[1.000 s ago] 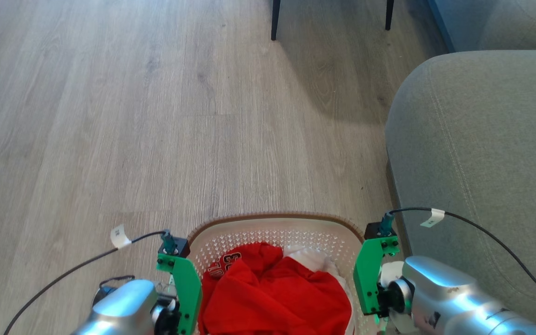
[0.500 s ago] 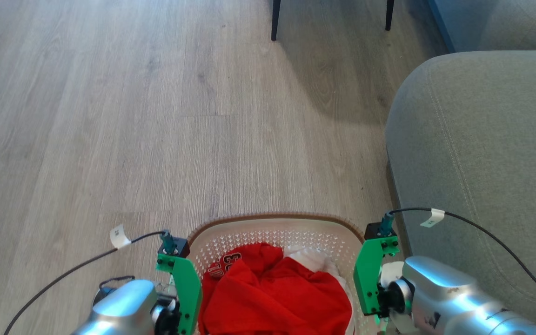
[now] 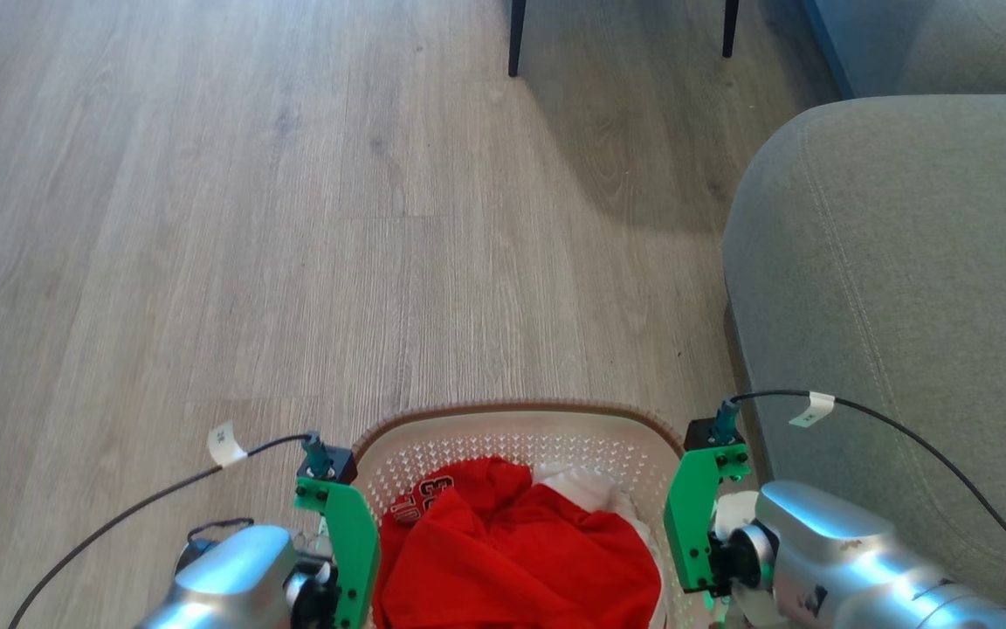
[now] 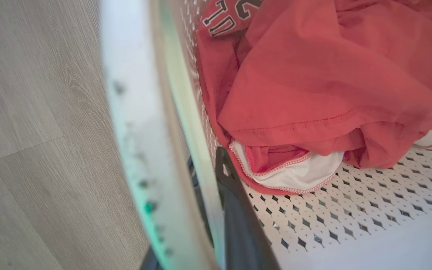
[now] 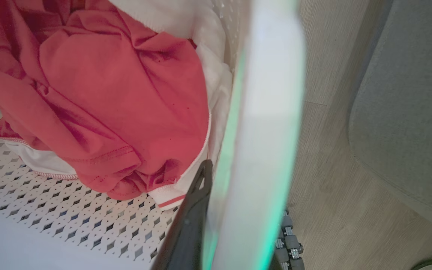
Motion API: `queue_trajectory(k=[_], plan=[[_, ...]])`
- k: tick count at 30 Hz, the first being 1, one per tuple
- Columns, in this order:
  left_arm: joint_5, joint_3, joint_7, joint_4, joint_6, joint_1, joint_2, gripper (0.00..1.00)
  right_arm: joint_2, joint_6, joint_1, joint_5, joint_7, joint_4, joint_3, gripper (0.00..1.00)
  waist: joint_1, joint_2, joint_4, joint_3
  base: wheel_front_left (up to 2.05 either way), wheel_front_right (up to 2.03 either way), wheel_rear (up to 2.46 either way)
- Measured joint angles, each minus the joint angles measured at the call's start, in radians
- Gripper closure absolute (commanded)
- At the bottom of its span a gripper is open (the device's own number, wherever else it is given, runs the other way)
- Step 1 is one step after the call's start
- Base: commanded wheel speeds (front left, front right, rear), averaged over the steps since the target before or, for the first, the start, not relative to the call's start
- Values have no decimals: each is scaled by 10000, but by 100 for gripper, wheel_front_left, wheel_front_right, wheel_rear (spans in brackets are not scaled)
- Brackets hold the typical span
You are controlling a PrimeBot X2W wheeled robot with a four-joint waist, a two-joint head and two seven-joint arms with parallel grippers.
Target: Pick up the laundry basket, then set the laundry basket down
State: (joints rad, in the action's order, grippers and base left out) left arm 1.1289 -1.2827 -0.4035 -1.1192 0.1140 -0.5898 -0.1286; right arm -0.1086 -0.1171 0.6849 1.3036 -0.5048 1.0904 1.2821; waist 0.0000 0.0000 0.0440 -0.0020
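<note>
- In the head view, the laundry basket [image 3: 512, 409] lies low between the two silver forearms. A wooden floor [image 3: 293, 218] is around it, a grey sofa [image 3: 905, 306] is near on its right, and two dark chair legs [image 3: 516, 35] stand far ahead.
- This view gives the brown rim and a red shirt [image 3: 512, 559] inside. I cannot tell if the basket rests on the floor.
- The left wrist view gives the grip. The left claw [image 4: 206, 165] is clamped on the basket's left rim, with one dark finger [image 4: 234, 210] inside against the perforated wall.
- It also reveals a white garment [image 4: 298, 176] under the shirt.
- The right wrist view shows the right claw [image 5: 223, 180] clamped likewise on the right rim.
</note>
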Motion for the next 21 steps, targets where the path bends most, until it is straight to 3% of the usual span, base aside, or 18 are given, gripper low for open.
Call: queue_trajectory(k=[21], plan=[[-8,0,0,25,0,0,4,100,-19,0,1,0,0,0,8,100,0,0,-4,-37,0,0,0]])
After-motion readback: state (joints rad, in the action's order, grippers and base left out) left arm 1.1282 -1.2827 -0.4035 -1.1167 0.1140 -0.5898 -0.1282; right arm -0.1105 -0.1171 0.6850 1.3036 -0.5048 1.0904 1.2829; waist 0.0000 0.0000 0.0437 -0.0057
